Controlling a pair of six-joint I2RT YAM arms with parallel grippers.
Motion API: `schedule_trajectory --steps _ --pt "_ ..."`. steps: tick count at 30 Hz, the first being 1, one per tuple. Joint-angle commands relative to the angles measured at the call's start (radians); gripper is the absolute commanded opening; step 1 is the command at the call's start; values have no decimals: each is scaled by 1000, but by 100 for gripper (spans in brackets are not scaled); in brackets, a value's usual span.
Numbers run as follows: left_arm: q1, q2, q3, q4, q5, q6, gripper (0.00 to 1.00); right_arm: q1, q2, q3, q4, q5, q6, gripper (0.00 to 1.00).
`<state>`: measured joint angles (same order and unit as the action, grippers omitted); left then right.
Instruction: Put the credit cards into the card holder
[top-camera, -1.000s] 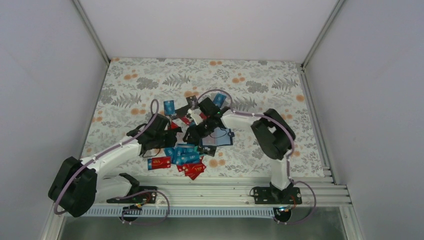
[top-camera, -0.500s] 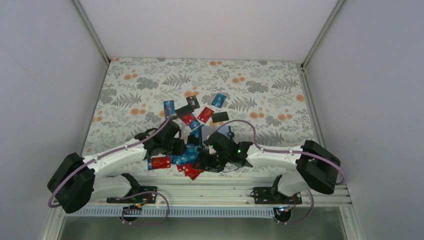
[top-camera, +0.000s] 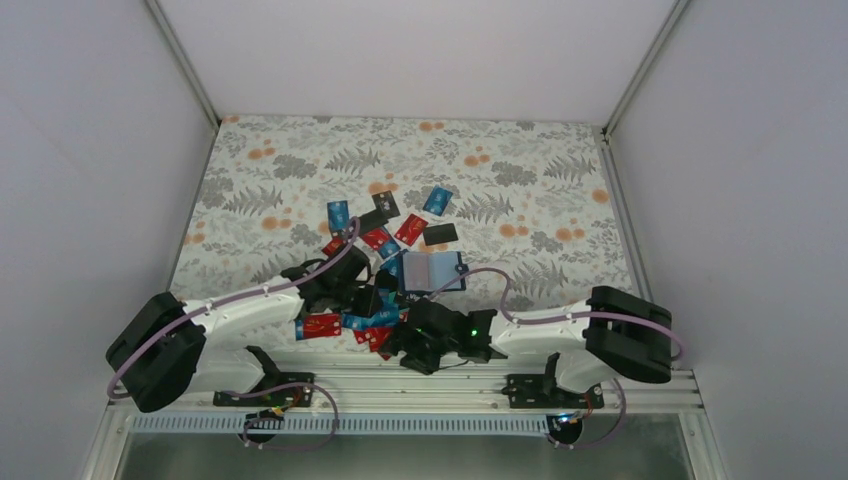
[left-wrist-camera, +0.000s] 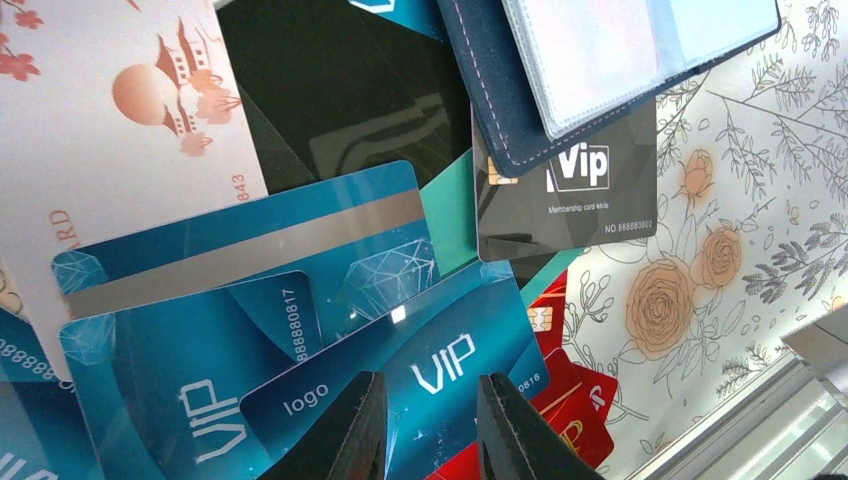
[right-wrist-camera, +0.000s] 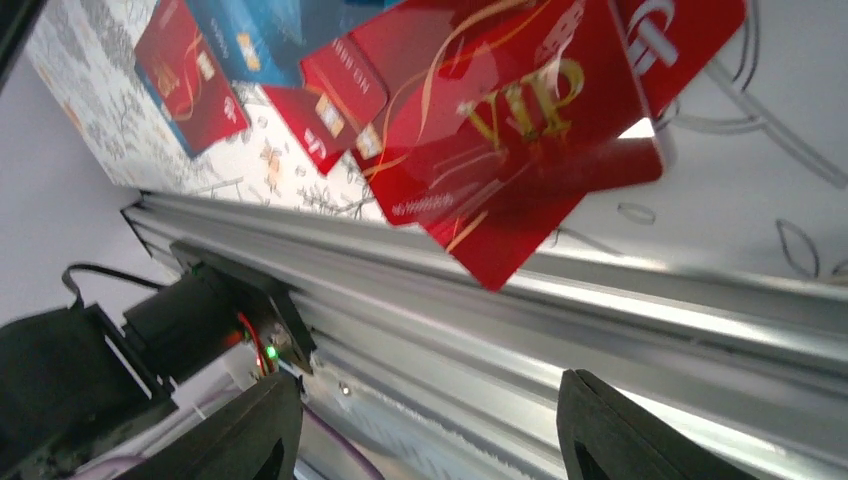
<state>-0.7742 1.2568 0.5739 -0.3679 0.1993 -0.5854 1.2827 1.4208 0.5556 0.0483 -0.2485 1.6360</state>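
Credit cards (top-camera: 372, 318) heap at the tabletop's (top-camera: 300, 160) 6 o'clock edge; the card holder (top-camera: 432, 270) lies open at their 1 o'clock. The left hand (left-wrist-camera: 430, 388), narrowly parted and empty, hovers over a blue VIP card (left-wrist-camera: 445, 352). The right hand (right-wrist-camera: 430, 400), spread wide, holds nothing. Best practice is to pinch a single card by one free edge.

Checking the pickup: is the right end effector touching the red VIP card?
Apart. Right wrist view: the right end effector hangs open over the metal rail, short of the red VIP card.
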Motion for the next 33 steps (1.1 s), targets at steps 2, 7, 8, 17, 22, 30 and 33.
schedule_trajectory --steps 2,7,8,17,22,30,33 --pt "-8 13 -21 45 20 22 25 14 58 11 49 95 85 66" --pt "-9 22 -35 56 19 27 26 12 101 15 61 102 102 64" --pt "-10 24 -35 59 16 25 25 12 111 14 74 98 105 64" --pt "-10 26 -31 60 11 23 25 12 181 31 127 102 144 62" --pt "-10 26 -31 57 11 27 25 10 223 27 181 113 187 57" --pt "-10 1 -40 58 1 20 26 -3 266 19 222 113 213 45" --pt "-10 1 -49 66 3 15 26 -9 251 9 219 129 215 35"
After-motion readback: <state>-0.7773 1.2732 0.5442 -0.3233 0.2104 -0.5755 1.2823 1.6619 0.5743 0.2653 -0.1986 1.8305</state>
